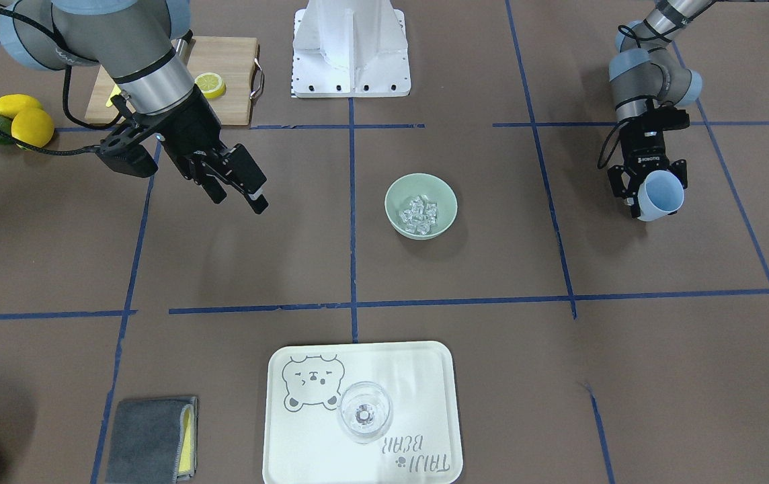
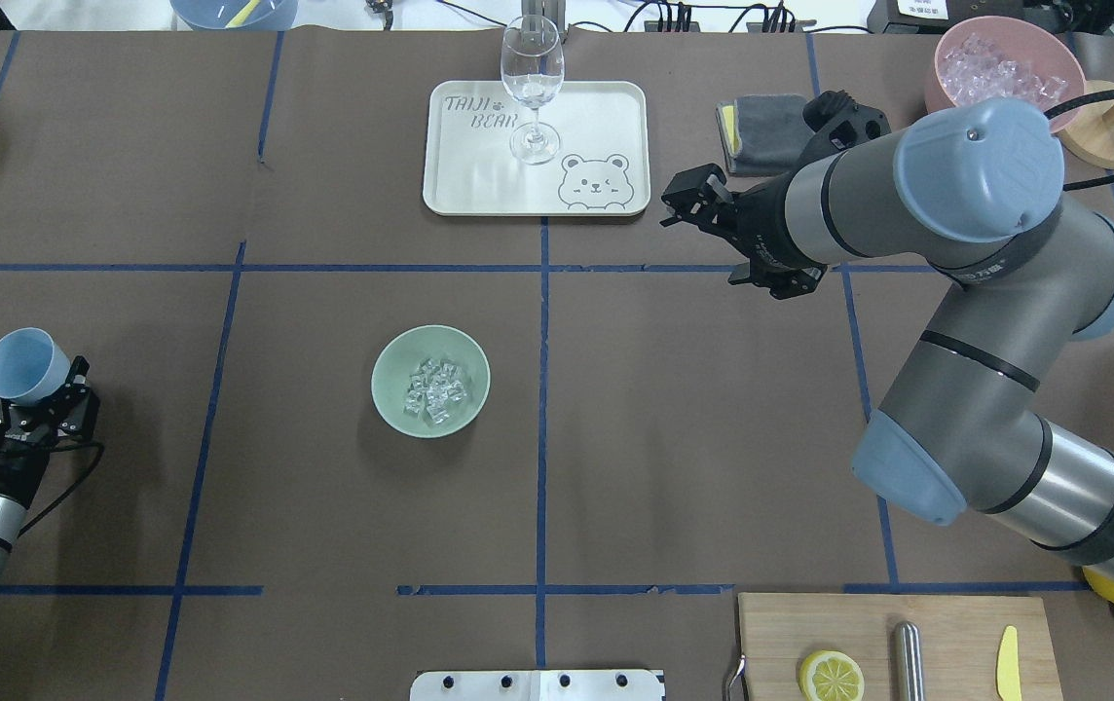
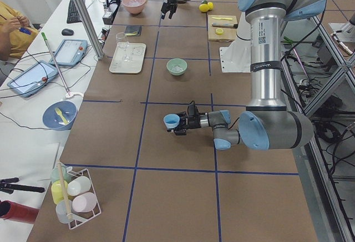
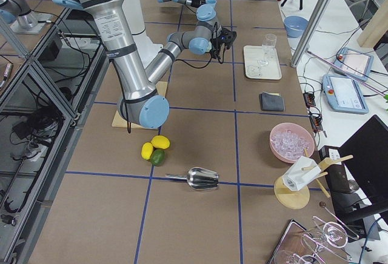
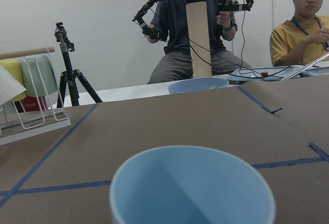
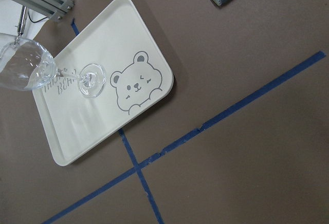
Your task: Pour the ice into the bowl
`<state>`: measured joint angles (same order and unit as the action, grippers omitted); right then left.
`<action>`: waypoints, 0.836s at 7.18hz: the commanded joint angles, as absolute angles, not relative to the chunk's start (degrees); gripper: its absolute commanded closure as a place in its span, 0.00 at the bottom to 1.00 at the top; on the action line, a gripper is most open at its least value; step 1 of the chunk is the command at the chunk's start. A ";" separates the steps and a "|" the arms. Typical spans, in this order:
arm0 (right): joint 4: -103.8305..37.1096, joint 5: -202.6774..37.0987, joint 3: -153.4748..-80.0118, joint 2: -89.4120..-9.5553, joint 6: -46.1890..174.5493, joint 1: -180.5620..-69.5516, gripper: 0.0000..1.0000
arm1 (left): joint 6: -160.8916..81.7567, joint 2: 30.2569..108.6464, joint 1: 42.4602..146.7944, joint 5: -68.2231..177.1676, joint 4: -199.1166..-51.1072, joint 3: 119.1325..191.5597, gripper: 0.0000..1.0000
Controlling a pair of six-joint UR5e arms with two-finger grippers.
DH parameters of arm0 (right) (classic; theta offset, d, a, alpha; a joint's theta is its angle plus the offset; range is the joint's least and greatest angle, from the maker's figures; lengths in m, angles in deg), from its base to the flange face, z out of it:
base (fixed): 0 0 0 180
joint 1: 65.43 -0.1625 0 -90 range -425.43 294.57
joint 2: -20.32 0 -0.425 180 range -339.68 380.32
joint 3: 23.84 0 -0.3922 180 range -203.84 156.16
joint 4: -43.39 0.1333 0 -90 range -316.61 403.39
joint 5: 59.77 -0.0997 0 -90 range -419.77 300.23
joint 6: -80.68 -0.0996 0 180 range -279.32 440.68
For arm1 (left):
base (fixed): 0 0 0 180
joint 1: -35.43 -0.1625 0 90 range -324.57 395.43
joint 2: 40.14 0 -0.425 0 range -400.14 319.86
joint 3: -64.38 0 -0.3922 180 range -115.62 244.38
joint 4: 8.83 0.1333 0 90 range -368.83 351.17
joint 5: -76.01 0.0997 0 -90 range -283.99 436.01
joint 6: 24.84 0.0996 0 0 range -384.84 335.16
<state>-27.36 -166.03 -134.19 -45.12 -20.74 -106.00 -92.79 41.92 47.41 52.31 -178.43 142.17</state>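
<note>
The pale mint-green bowl [image 1: 400,190] [image 2: 391,362] [image 3: 176,66] stands near the table's middle with several clear ice [image 1: 421,214] [image 2: 437,389] cubes heaped inside it. My left gripper [image 1: 653,188] [image 2: 28,385] is far off at the table's left side, shut on a pale blue cup [image 1: 661,196] [image 2: 23,364] [image 3: 171,121]. In the left wrist view the cup [image 5: 193,188] looks empty. My right gripper [image 1: 240,188] [image 2: 698,200] hangs open above the table on the other side of the bowl, with nothing between its fingers.
A white bear tray [image 2: 606,117] holds a clear stemmed glass [image 2: 531,83]. Beside it lie a grey cloth [image 2: 761,122] and a pink tub [image 2: 1005,73] of ice. A cutting board [image 2: 888,633] with a lemon half [image 2: 831,675] sits by the robot base. People sit beyond the table's end.
</note>
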 commanded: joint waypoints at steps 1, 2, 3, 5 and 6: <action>-27.37 -166.03 -134.31 -45.15 -20.74 -105.94 0.00 | -92.78 41.86 47.38 52.01 -180.29 141.90 0.70; -27.37 -166.03 -134.31 -45.15 -20.74 -105.94 0.00 | -92.78 41.69 47.38 52.01 -180.74 141.64 0.59; -27.37 -166.03 -134.31 -45.15 -20.74 -105.94 0.00 | -92.78 41.68 47.38 52.01 -180.75 141.11 0.49; -27.37 -166.03 -134.23 -45.07 -20.74 -105.85 0.00 | -92.69 41.42 47.30 51.92 -180.83 141.28 0.29; -27.37 -166.03 -134.23 -45.07 -20.74 -105.85 0.00 | -92.69 41.42 47.30 51.92 -180.83 141.19 0.10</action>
<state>-27.37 -166.03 -134.24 -45.08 -20.74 -105.87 -92.72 41.48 47.33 51.94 -180.81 141.23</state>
